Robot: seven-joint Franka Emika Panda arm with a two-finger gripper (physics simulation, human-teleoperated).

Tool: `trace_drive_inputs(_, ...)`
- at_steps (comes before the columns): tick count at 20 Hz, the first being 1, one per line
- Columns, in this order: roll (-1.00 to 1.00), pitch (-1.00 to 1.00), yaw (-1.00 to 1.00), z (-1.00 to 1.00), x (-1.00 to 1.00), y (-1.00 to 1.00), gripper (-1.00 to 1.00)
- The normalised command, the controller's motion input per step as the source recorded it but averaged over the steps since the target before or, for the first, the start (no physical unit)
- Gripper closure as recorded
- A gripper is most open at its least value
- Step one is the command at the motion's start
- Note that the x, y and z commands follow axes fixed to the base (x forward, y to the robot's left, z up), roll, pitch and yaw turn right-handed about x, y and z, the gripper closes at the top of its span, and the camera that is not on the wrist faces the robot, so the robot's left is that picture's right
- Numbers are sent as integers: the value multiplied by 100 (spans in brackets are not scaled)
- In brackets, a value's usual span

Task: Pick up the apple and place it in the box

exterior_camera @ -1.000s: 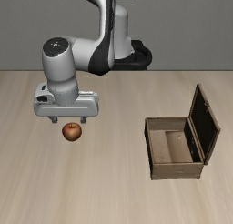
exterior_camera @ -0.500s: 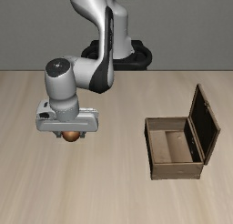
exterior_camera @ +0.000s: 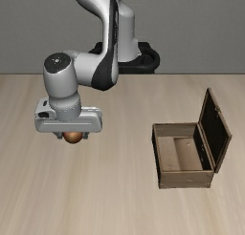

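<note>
**Lifting the gripped apple**

I am watching the tool point(exterior_camera: 67, 130) sitting low over the desk point(exterior_camera: 115, 201). The apple point(exterior_camera: 71, 138) is directly beneath it, just peeking out under the tool's wide body. That body is partly hiding the grasp, but I can tell that the tool is clamped on the apple.

I am judging this to be the lifting step, with the apple already gripped. To do it well, I am wanting the apple centred under the tool and the grip kept gentle and even. A round fruit is likely to roll out sideways if it is being pressed off-centre. I am making a straight lift first, checking that the apple is rising with the tool.

The box point(exterior_camera: 182, 180) is standing well apart from the tool, toward the exterior view's right. Its lid point(exterior_camera: 216, 130) is propped up on the side farther from the tool. I am therefore intending to come in from the nearer side, high enough to clear its wall.
</note>
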Motion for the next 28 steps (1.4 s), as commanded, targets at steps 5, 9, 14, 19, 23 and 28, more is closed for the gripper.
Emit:
trace_drive_inputs(5, 0, 0, 0, 100, 0, 0, 100)
trace_drive_inputs(9, 0, 0, 0, 100, 0, 0, 100)
trace_drive_inputs(14, 0, 0, 0, 40, 0, 60, 100)
trace_drive_inputs(19, 0, 0, 0, 0, 0, 100, 100)
trace_drive_inputs(23, 0, 0, 0, 0, 0, 100, 100)
trace_drive_inputs(28, 0, 0, 0, 0, 0, 100, 100)
